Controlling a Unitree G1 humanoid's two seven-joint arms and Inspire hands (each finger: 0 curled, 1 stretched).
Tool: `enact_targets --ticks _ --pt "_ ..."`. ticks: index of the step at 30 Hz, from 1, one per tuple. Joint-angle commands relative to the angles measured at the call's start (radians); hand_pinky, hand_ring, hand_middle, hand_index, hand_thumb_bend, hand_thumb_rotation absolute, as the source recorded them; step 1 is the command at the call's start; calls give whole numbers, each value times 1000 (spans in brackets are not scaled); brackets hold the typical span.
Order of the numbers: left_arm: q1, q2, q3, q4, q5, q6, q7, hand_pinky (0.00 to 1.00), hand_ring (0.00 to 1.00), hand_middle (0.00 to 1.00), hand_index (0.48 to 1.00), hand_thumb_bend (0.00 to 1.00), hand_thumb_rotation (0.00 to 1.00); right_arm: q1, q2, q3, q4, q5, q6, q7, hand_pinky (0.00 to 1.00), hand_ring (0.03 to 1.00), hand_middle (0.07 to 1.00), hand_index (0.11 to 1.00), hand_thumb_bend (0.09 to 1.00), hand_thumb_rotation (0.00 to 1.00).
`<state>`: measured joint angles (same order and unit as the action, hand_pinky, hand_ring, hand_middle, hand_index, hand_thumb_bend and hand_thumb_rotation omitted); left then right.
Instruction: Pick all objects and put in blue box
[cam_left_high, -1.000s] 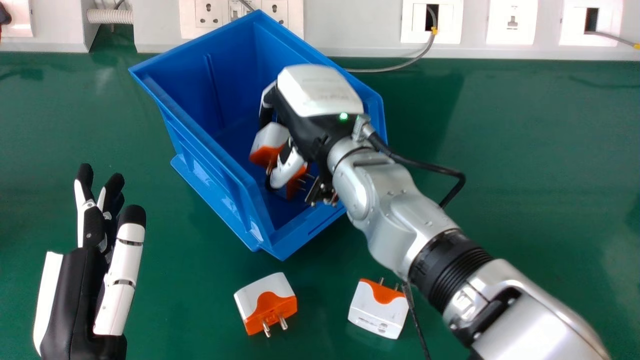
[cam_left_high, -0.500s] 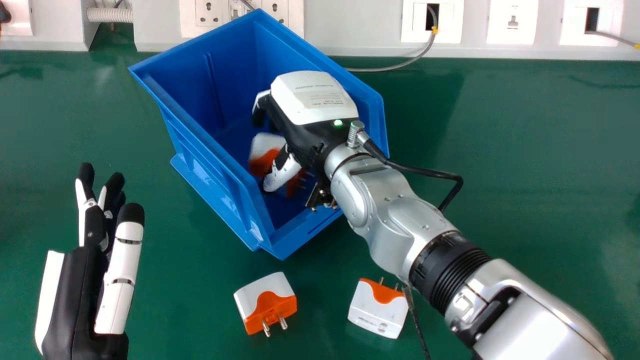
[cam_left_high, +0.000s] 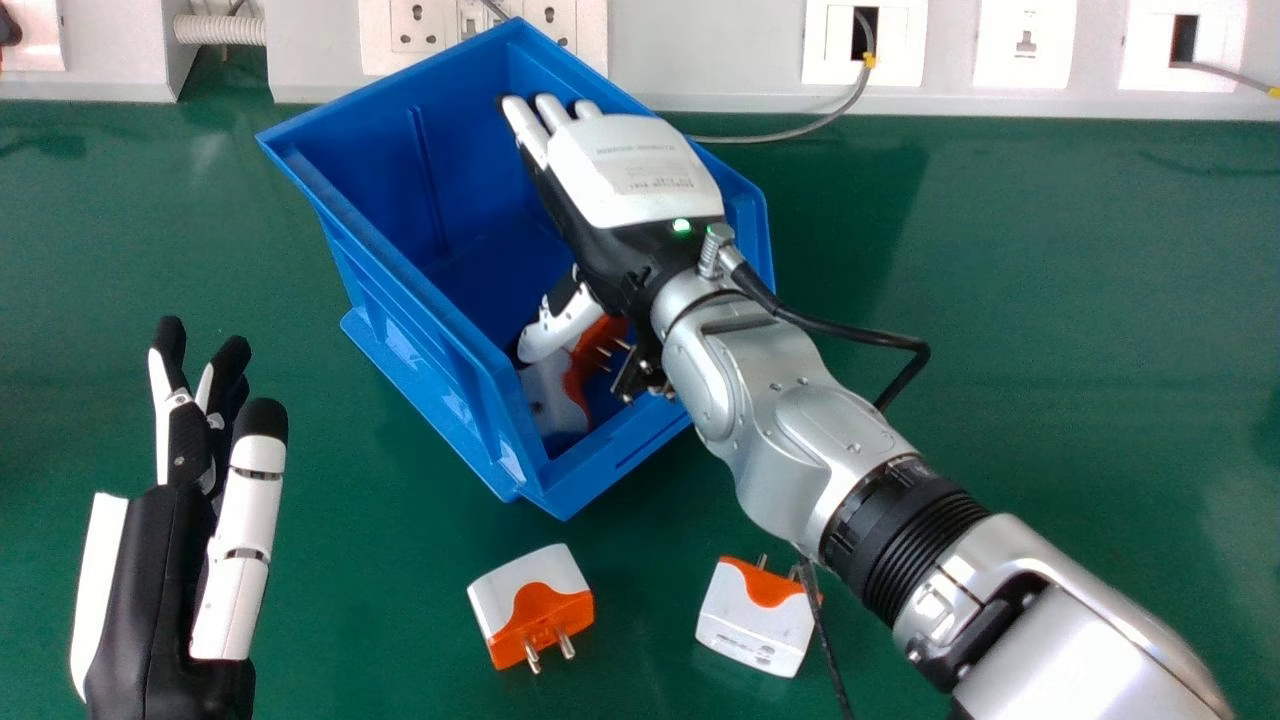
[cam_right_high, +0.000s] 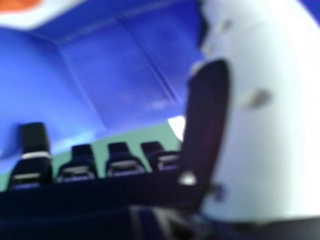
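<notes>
Three plugs can be counted for certain in the head view: two on the table and one in the blue box (cam_left_high: 420, 350). Inside the box, orange and white parts of the third plug (cam_left_high: 552, 390) are seen below and beside the right thumb (cam_left_high: 560, 328), with metal prongs pointing toward the wrist side; it may be that a further plug is partly hidden there, since much is covered by the hand.

Of the two table plugs, both white and orange, the left one (cam_left_high: 535, 605) is laid with its two prongs toward the near edge, and the right one (cam_left_high: 755, 625) with its prongs toward the far side, a dark cord (cam_left_high: 828, 645) being draped by its corner.

The right hand (cam_left_high: 640, 180) is held over the box, fingers straight and thumb spread wide, with no plug gripped. In the right hand view its extended fingers are set against the box's blue walls and a green strip, and a white and orange piece is seen in a corner. The left hand (cam_left_high: 160, 580) is held open at the left of the table.

The work is laid out on one green table (cam_left_high: 1050, 300), backed by pale trunking (cam_left_high: 700, 50). Five socket plates (cam_left_high: 1025, 45) are fitted along it. A grey cable (cam_left_high: 780, 137) is run from one of them down onto the table, and a ribbed hose (cam_left_high: 220, 32) is seen at the far left.
</notes>
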<state>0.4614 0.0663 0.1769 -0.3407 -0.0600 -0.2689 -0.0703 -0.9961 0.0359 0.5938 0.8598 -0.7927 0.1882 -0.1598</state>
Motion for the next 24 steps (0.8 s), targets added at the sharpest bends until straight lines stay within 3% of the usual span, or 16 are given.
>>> enact_targets --ticks 1,5,7,12,14,19,21,24 --pt "-4 6 6 -9 -10 -13 -5 1000 999 985 990 304 874 -11 -11 -20 -76 4 8 -6 804 985 1000 1000 760 210" --pt "-8 12 10 -3 -27 -12 -19 1000 1000 991 996 335 875 65 -77 -30 -277 -16 35 29 796 965 1000 994 713 130" --pt "-10 11 13 -3 -26 -12 -19 1000 1000 987 989 344 865 132 -128 -31 -422 -37 39 44 793 957 1000 989 675 132" --pt "-9 11 15 -2 -38 -14 -28 1000 999 985 987 337 854 354 -221 -77 -806 -84 73 65 777 949 1000 991 551 238" --pt "-8 11 14 3 -41 -19 -32 1000 1000 985 987 358 831 460 -242 -108 -956 -90 86 67 733 932 989 979 543 292" --pt "-10 8 12 8 -51 -15 -41 1000 1000 985 987 382 821 715 -290 -176 -1228 -81 83 95 785 943 995 978 563 332" --pt "-10 8 11 9 -44 -18 -41 1000 1000 985 987 398 814 823 -317 -204 -1309 -84 67 97 787 943 987 975 565 363" --pt "-11 9 11 12 -33 -22 -38 1000 1000 986 988 377 827 974 -335 -250 -1397 -73 38 90 767 917 971 969 596 322"
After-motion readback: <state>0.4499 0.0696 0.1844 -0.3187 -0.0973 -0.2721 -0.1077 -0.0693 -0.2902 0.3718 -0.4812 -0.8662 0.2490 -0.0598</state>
